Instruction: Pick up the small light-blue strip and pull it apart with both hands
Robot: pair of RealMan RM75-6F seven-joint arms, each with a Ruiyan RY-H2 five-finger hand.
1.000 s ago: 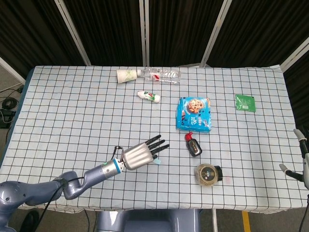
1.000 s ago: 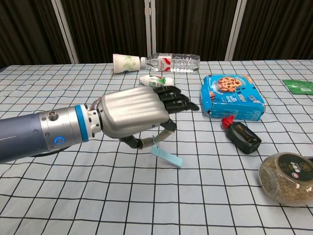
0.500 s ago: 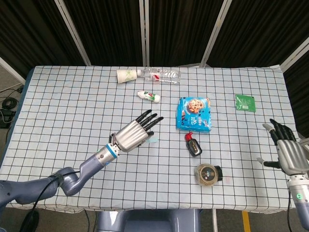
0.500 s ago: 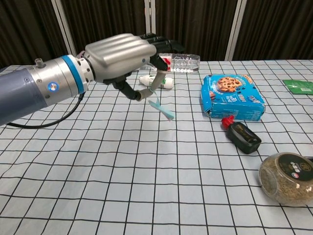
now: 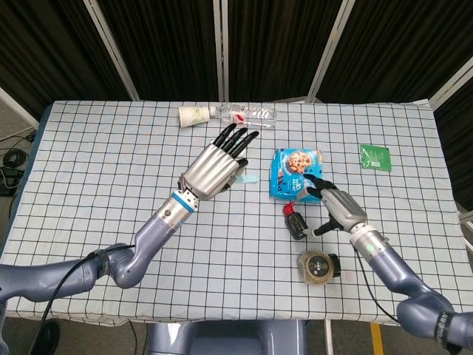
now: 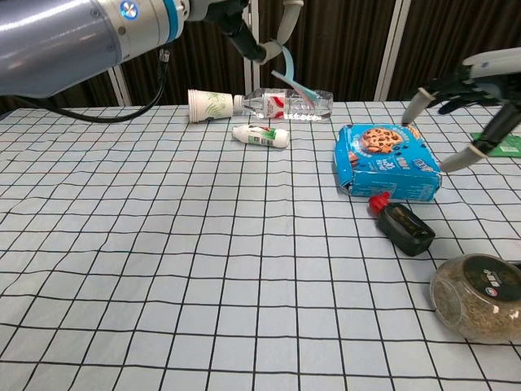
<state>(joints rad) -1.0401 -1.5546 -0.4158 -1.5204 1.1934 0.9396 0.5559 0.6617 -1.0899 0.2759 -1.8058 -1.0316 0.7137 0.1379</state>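
Observation:
My left hand is raised high over the table and pinches the small light-blue strip between thumb and finger. In the chest view only the lower part of that hand shows at the top edge, with the strip hanging from it in front of the water bottle. My right hand hovers with fingers spread over the cookie box, holding nothing; it also shows at the right edge of the chest view. The two hands are well apart, and the right hand does not touch the strip.
A blue cookie box, a black bottle with a red cap and a round jar lie under and near the right hand. A paper cup, a water bottle, a white tube and a green packet lie further back.
The left hand lifted the strip off the table and carried it up and away from me. The right hand came in from the right edge to above the cookie box.

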